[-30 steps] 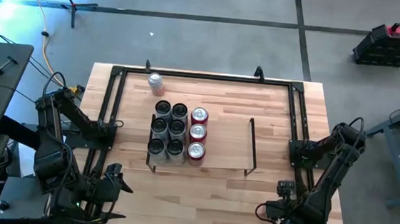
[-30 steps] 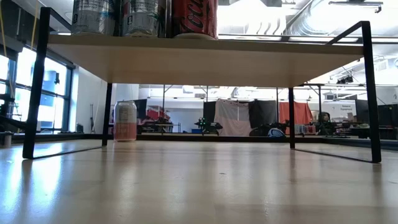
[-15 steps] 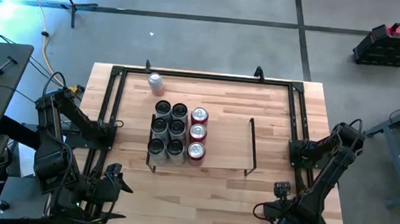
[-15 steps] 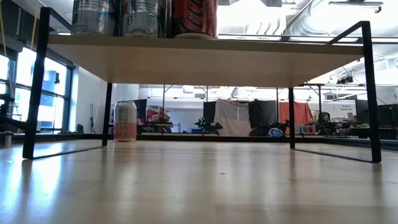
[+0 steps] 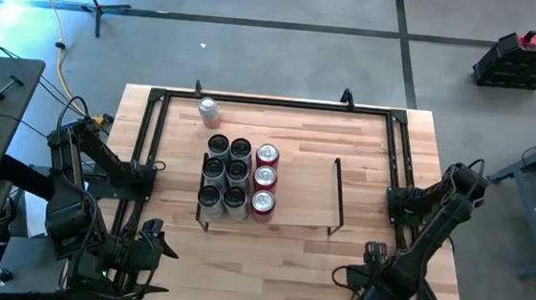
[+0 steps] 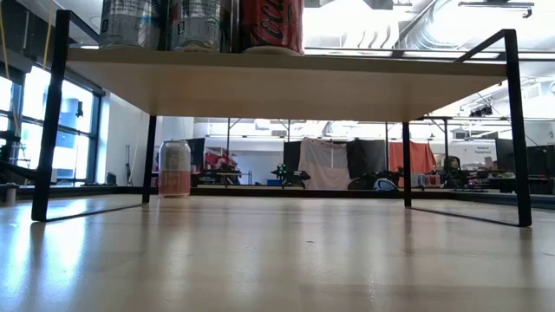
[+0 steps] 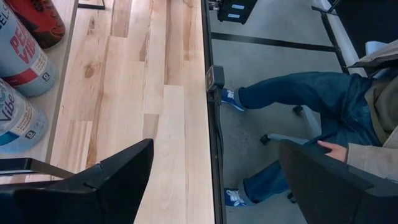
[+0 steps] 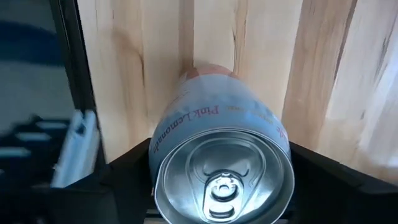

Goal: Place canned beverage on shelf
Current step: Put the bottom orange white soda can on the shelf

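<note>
A pale pink-lemonade can stands upright on the table near its front right corner. My right gripper points down over it and hides it in the high view. The shelf sits mid-table with several grey and three red cans standing on its left half. Another can stands on its base on the table at the far left, behind the shelf. My left gripper waits open at the front left with nothing between its fingers. My right gripper comes at the can from above, pointing down, with one finger on each side. The fingers lie against opposite sides of its upper wall; the can's wide top hides the pads. The can stands upright with its base on the table.
Black rails edge the tabletop. The shelf's right half is bare board, with a black wire end frame. A seated person's legs show beyond the table's near edge in the left wrist view.
My right gripper has sunk and shifted very slightly toward the table's left. The cans on the shelf and the loose can at the far left have stayed put.
</note>
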